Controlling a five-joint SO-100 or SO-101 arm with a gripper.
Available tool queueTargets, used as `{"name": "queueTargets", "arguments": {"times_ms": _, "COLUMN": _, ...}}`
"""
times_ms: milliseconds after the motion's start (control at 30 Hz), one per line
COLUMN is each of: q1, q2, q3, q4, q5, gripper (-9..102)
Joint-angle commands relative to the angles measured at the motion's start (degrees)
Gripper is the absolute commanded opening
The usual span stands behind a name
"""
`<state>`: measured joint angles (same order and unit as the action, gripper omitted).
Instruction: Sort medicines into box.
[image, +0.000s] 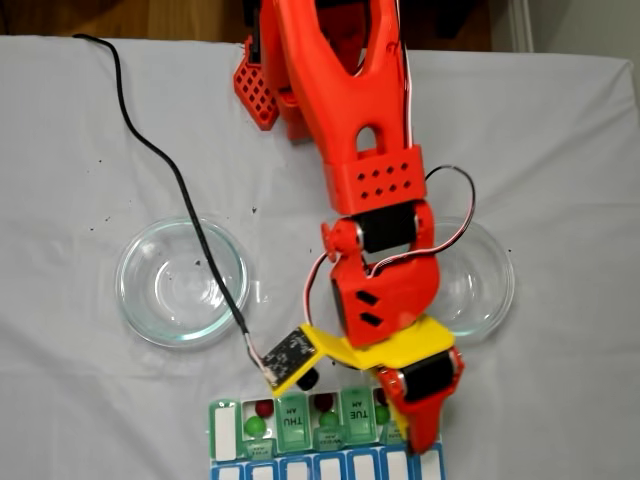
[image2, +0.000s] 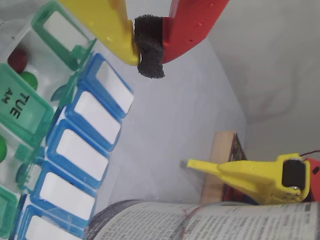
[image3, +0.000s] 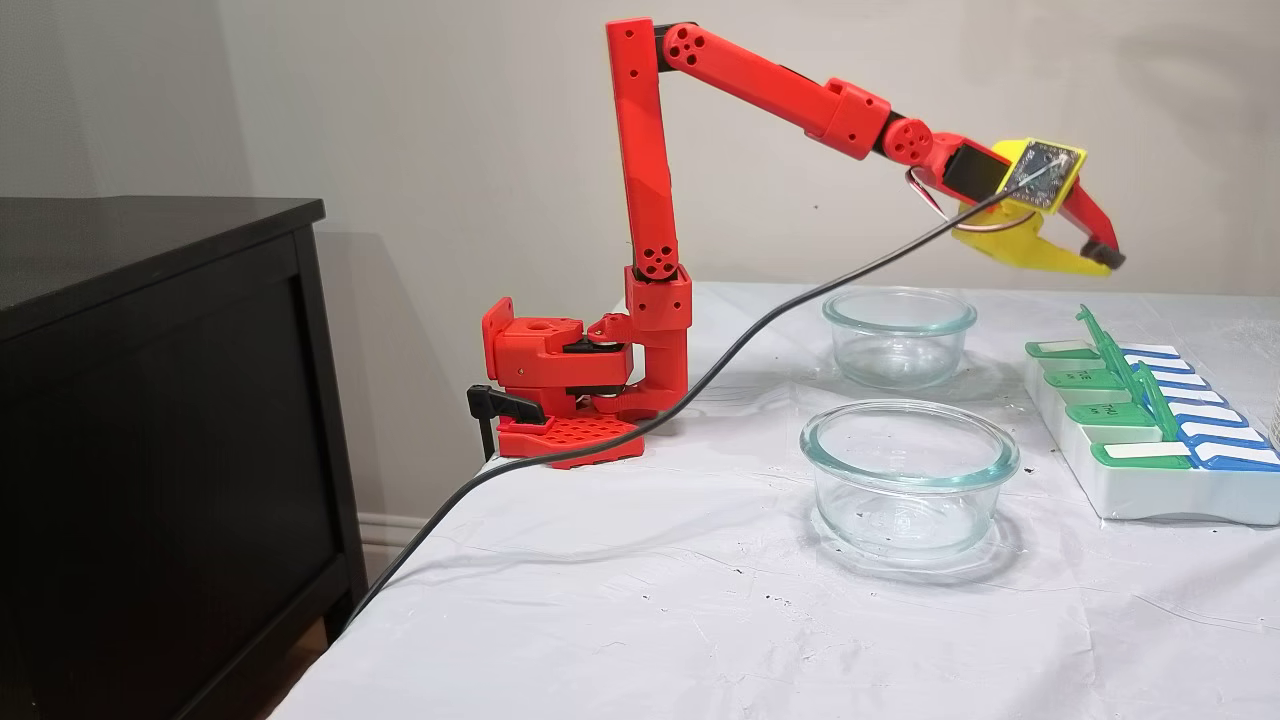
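The box (image: 226, 432) lies at the bottom edge of a fixed view, green lids up and a blue row below. Its open white cells hold medicines: a dark red ball (image: 264, 407) with a green ball (image: 256, 427), and another red ball (image: 324, 403) with a green one (image: 329, 421). My gripper (image: 424, 440) hangs over the box's right end, high above the box (image3: 1130, 490) in the side fixed view. In the wrist view the gripper (image2: 149, 55) is shut, yellow and red jaws pressing a black foam pad and holding no ball. A red ball (image2: 17, 59) and a green ball (image2: 28, 78) lie beside the TUE lid (image2: 20, 102).
Two empty clear glass dishes (image: 182, 282) (image: 480, 280) stand left and right of the arm on the white cloth. A black cable (image: 170, 170) trails from the wrist camera across the left dish. Printed paper (image2: 200, 222) and a yellow part (image2: 250, 177) lie beyond the box.
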<state>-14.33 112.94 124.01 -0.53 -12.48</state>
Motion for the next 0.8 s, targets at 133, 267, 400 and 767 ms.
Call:
{"name": "queueTargets", "arguments": {"times_ms": 133, "q1": 0.9, "q2": 0.3, "q3": -7.1, "q4": 1.3, "q5": -0.1, "gripper": 0}}
{"name": "queueTargets", "arguments": {"times_ms": 267, "q1": 0.2, "q2": -0.2, "q3": -7.0, "q4": 3.4, "q5": -0.8, "gripper": 0}}
{"name": "queueTargets", "arguments": {"times_ms": 400, "q1": -0.2, "q2": -1.2, "q3": -7.4, "q4": 5.4, "q5": -1.2, "gripper": 0}}
{"name": "queueTargets", "arguments": {"times_ms": 767, "q1": -1.5, "q2": -6.3, "q3": -15.4, "q4": 25.0, "q5": -3.1, "gripper": 0}}
